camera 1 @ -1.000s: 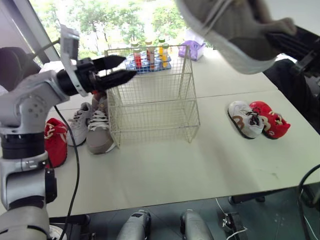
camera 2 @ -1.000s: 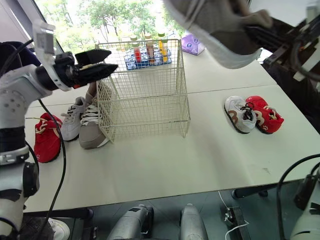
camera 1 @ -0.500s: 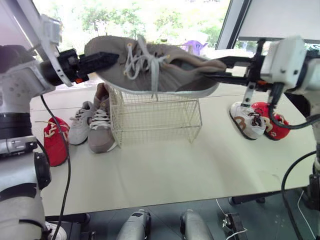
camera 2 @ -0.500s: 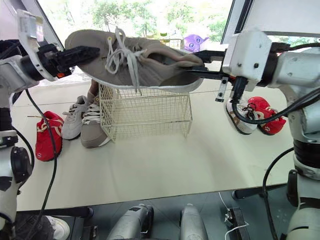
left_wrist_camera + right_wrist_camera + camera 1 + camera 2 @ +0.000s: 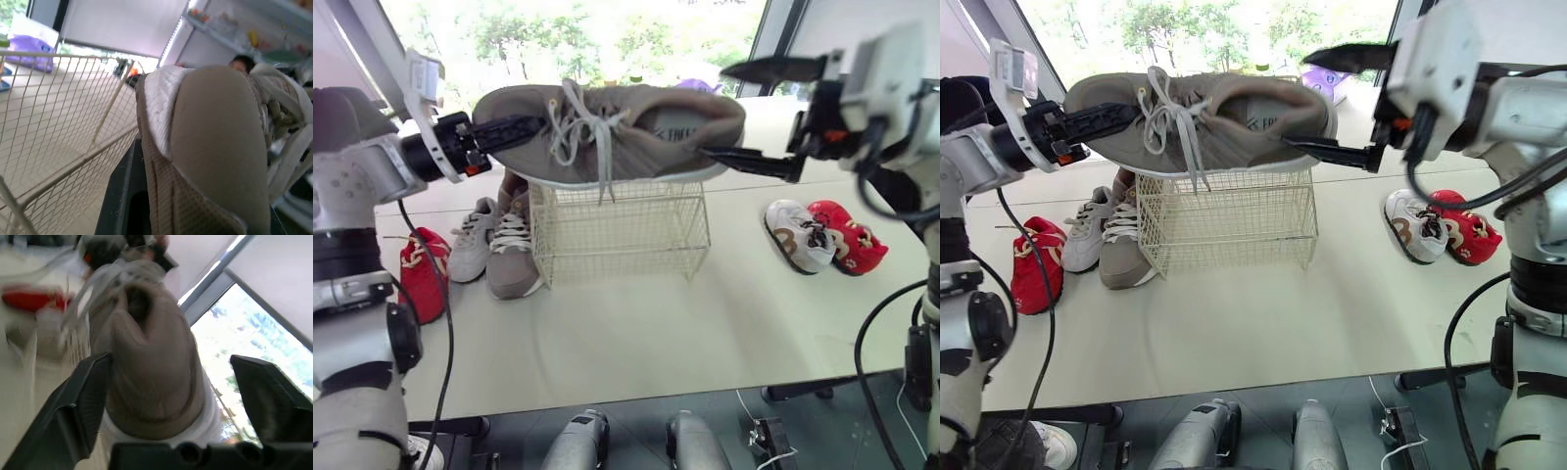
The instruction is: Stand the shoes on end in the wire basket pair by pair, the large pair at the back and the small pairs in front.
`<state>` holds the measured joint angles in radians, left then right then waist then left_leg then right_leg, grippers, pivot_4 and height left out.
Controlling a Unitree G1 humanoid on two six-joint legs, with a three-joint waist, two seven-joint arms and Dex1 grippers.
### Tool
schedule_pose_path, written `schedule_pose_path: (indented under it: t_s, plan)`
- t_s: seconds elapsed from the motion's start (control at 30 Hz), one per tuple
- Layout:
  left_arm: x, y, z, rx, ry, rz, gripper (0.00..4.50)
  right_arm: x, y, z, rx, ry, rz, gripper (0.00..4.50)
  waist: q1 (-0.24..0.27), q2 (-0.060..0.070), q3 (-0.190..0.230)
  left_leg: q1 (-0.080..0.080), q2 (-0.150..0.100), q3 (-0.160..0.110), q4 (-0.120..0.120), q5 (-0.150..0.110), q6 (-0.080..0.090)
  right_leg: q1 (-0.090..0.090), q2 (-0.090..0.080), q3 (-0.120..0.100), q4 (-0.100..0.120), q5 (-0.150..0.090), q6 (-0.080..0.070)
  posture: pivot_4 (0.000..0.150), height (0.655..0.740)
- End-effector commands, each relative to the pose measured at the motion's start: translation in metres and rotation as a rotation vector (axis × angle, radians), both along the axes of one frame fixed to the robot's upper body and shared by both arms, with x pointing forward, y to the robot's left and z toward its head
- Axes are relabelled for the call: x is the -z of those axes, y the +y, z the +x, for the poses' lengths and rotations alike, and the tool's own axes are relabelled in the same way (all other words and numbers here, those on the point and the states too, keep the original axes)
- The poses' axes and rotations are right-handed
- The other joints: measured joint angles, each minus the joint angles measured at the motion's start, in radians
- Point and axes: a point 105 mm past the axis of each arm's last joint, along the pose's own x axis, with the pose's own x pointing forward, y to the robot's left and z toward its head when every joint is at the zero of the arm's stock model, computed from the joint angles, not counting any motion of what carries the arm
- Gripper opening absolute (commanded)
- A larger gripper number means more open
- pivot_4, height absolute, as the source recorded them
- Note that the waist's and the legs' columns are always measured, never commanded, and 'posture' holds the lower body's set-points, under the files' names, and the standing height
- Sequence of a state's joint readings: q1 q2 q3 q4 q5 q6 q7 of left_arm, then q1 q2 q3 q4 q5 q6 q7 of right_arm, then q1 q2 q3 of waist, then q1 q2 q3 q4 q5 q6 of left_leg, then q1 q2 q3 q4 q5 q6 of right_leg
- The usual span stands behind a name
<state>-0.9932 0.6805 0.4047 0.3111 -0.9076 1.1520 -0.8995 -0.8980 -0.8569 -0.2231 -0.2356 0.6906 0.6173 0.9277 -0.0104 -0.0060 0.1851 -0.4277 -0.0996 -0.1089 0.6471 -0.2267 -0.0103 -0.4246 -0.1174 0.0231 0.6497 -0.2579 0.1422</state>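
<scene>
Right pincer (image 5: 716, 111) has let go of the heel since half a second ago: fingers now spread, one on each side of the large grey shoe (image 5: 617, 137). Left pincer (image 5: 533, 124) pinches the toe. Shoe hangs level over the wire basket (image 5: 617, 230). Dark print near the heel, too small to read.

On the table (image 5: 656, 323), 9 o'clock of the basket:
- grey mate (image 5: 512, 259)
- pale shoe (image 5: 470, 240)
- red shoe (image 5: 423, 274), part-hidden by the left arm

At 3 o'clock:
- small white shoe (image 5: 798, 235)
- small red shoe (image 5: 842, 238)

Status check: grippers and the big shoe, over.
Left gripper shut on grey shoe toe. Right gripper open astride heel. Shoe level above wire basket, not yet in.
</scene>
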Motion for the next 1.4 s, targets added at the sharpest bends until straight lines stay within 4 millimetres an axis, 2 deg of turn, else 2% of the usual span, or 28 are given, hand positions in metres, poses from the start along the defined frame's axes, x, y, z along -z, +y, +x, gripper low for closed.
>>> schedule_pose_path:
  t_s: [0.03,0.1,0.17,0.2,0.27,0.33,0.4,0.47,0.63,0.8,0.93,1.07,1.17,1.27,1.33,1.4]
  plan:
    - [-0.027,0.015,-0.019,-0.052,-0.104,-0.19,0.62,0.001,-0.03,-0.005,-0.016,0.188,0.35,4.43,0.0,-0.002,-0.001,0.0,0.0,0.0,0.0,0.0,0.0,0.0,0.0,0.0,0.0,0.0,0.0,0.15,0.74]
    - [-0.027,0.016,-0.024,-0.083,-0.116,-0.286,0.62,0.02,-0.04,0.0,-0.036,0.322,0.524,4.43,0.0,-0.002,-0.001,0.0,0.0,-0.001,-0.001,0.0,0.0,0.0,0.0,0.0,0.0,0.0,0.0,0.15,0.74]
    - [-0.026,0.011,-0.029,-0.085,-0.127,-0.347,0.62,0.04,-0.035,0.005,-0.044,0.413,0.609,4.43,-0.001,-0.002,-0.001,0.0,0.0,-0.001,-0.001,0.0,0.0,0.0,-0.001,0.0,0.0,0.0,0.0,0.15,0.74]
    - [-0.025,0.008,-0.031,-0.085,-0.131,-0.366,0.62,0.046,-0.028,0.006,-0.055,0.446,0.63,4.43,-0.002,-0.002,-0.001,0.0,0.0,-0.001,0.0,0.0,0.0,-0.001,-0.001,0.001,0.001,0.0,0.0,0.15,0.74]
    - [-0.022,-0.003,-0.032,-0.079,-0.121,-0.399,0.62,0.054,-0.003,0.012,-0.102,0.495,0.647,4.43,-0.005,-0.002,-0.001,0.0,0.0,0.0,0.0,0.0,-0.001,-0.001,-0.001,0.001,0.002,0.0,0.0,0.15,0.74]
    - [-0.021,-0.011,-0.03,-0.069,-0.105,-0.426,0.62,0.049,0.022,0.016,-0.165,0.498,0.656,4.43,-0.009,-0.002,-0.001,0.001,0.0,0.001,0.0,0.001,-0.002,-0.002,0.0,0.002,0.004,0.0,0.0,0.15,0.74]
    - [-0.019,-0.016,-0.028,-0.065,-0.093,-0.432,0.62,0.039,0.039,0.018,-0.216,0.479,0.662,4.43,-0.01,-0.002,-0.001,0.001,0.0,0.002,0.0,0.002,-0.003,-0.003,0.001,0.002,0.004,0.0,0.0,0.15,0.74]
    - [-0.017,-0.019,-0.026,-0.062,-0.08,-0.43,0.62,0.025,0.05,0.02,-0.265,0.453,0.675,4.43,-0.008,-0.002,-0.001,0.001,0.0,0.002,0.0,0.002,-0.003,-0.003,0.001,0.002,0.004,0.0,0.0,0.15,0.74]
    - [-0.009,-0.022,-0.019,-0.072,-0.051,-0.424,0.62,0.006,0.065,0.016,-0.349,0.411,0.669,4.43,0.0,-0.002,-0.001,0.0,-0.001,0.001,0.0,0.002,-0.003,-0.001,0.0,0.002,0.002,0.0,0.0,0.15,0.74]
    - [0.006,-0.024,-0.012,-0.093,-0.013,-0.389,0.62,-0.008,0.069,0.013,-0.403,0.398,0.694,4.43,-0.006,-0.002,-0.001,0.001,-0.001,0.001,0.0,0.002,-0.003,-0.002,0.0,0.002,0.003,0.0,0.0,0.15,0.74]
    - [0.015,-0.025,-0.013,-0.098,-0.005,-0.356,0.62,-0.026,0.061,0.016,-0.455,0.403,0.784,4.43,-0.01,-0.002,-0.001,0.001,-0.001,0.001,-0.001,0.002,-0.003,-0.002,0.001,0.002,0.003,0.0,0.0,0.15,0.74]
    - [0.019,-0.024,-0.014,-0.11,-0.002,-0.341,0.62,-0.032,0.056,0.018,-0.485,0.424,0.826,4.43,-0.009,-0.002,-0.001,0.0,-0.001,0.001,-0.001,0.002,-0.003,-0.002,0.001,0.002,0.002,0.0,0.0,0.15,0.74]
    - [0.021,-0.025,-0.016,-0.112,-0.002,-0.326,0.62,-0.032,0.056,0.019,-0.49,0.436,0.836,3.6,-0.008,-0.002,-0.001,0.0,-0.001,0.001,-0.001,0.002,-0.003,-0.002,0.0,0.002,0.002,0.0,0.0,0.15,0.74]
    - [0.025,-0.029,-0.019,-0.106,0.0,-0.292,0.62,-0.033,0.06,0.018,-0.49,0.435,0.814,2.45,-0.007,-0.002,-0.001,0.0,-0.001,0.001,-0.001,0.002,-0.003,-0.002,0.0,0.002,0.002,0.0,0.0,0.15,0.74]
    - [0.026,-0.031,-0.021,-0.1,-0.001,-0.271,0.62,-0.036,0.06,0.018,-0.491,0.43,0.813,1.93,-0.008,-0.002,-0.001,0.0,-0.001,0.001,-0.001,0.002,-0.003,-0.002,0.0,0.002,0.002,0.0,0.0,0.15,0.74]
    - [0.028,-0.031,-0.023,-0.098,0.005,-0.256,0.62,-0.041,0.058,0.02,-0.487,0.424,0.819,1.77,-0.009,-0.002,-0.001,0.0,-0.001,0.001,-0.001,0.002,-0.003,-0.002,0.001,0.002,0.002,0.0,0.0,0.15,0.74]
